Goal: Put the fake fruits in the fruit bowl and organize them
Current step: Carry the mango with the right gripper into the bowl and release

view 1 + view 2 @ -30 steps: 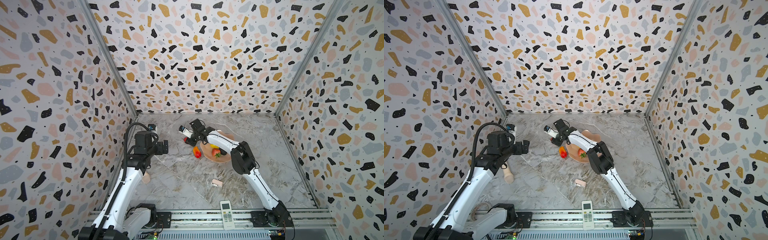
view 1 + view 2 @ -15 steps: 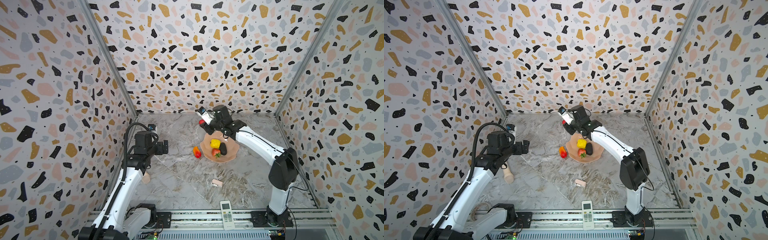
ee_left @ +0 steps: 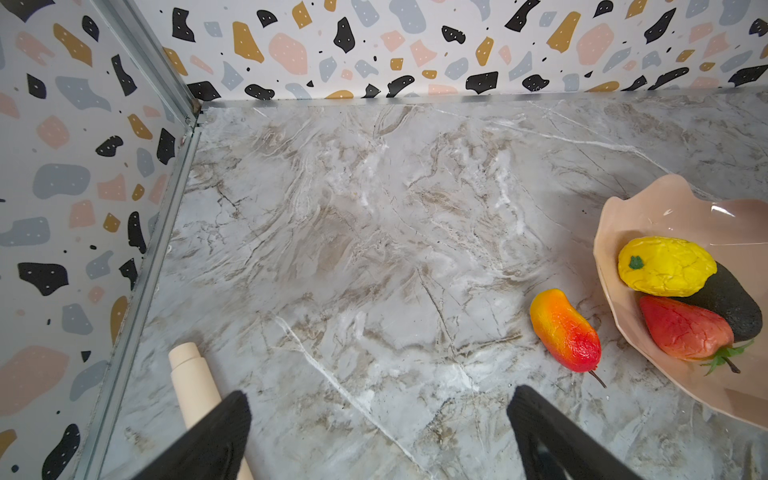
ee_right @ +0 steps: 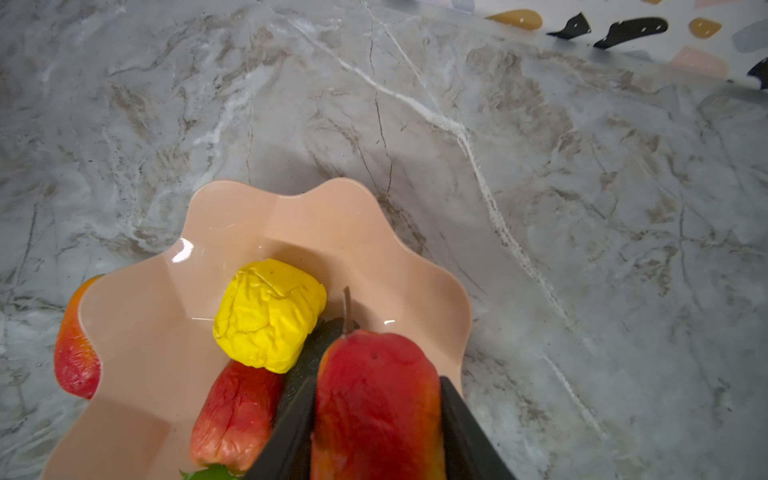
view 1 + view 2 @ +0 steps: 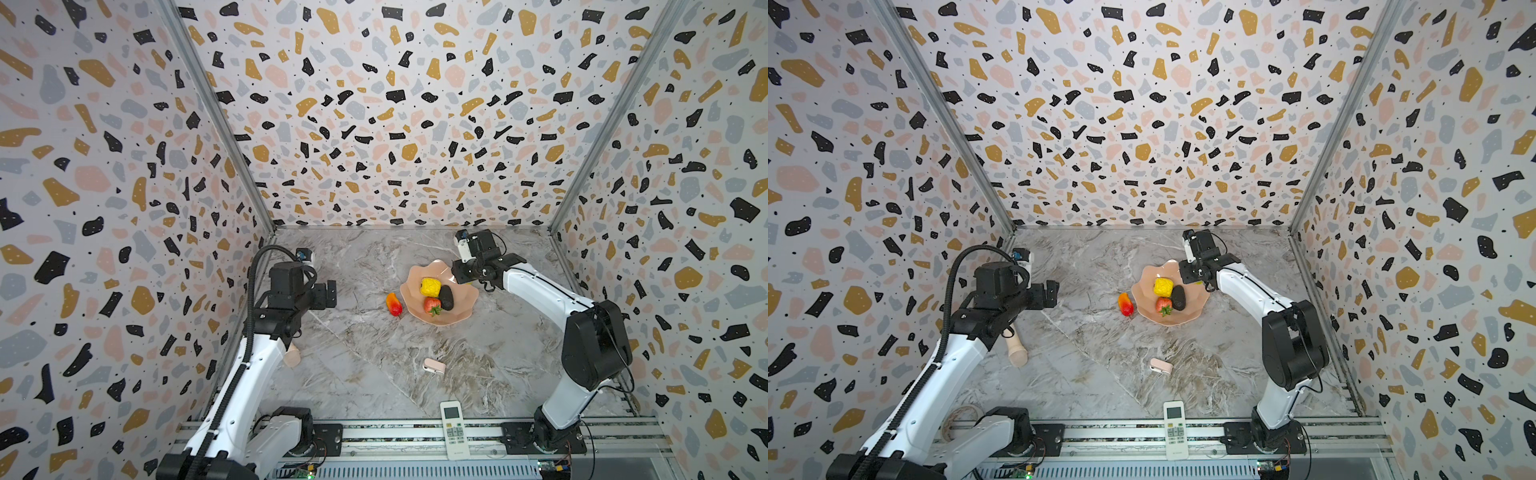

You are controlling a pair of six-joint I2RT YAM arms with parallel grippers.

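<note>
Counting the fruit bowl (image 5: pixel 417 276) first: three of five are in already. The bumpy yellow fruit (image 5: pixel 430 286), the avocado (image 5: pixel 446 297) and the strawberry (image 5: pixel 432 305) sit bunched up touching each other, from the bowl's middle toward its near side. The bowl is on the marble table (image 5: pixel 365 374), right of centre and a bit toward the far end.

Number four, the held mango (image 4: pixel 374 424), is pinched tight between the jaws of the right gripper (image 4: pixel 376 382), hanging over the bowl's right side above the avocado. Looks to me like the drop-off step: lower it, let go, done.

The loose mango (image 5: pixel 394 304) lies on the table just left of the bowl, outside the rim; can't tell if it touches. That's the last pickup, plus maybe some tidying, since everything's crowded together.

The left gripper (image 3: pixel 379 397) hovers over the left half of the table, jaws spread wide, nothing between them. I'd guess it's the handier one for the loose mango.

Further out, not bowl stuff: a beige wooden roller (image 5: pixel 1017 353) by the table's left edge, a pink-white clip (image 5: pixel 433 366) toward the near side, a white remote (image 5: pixel 454 428) at the near edge.
</note>
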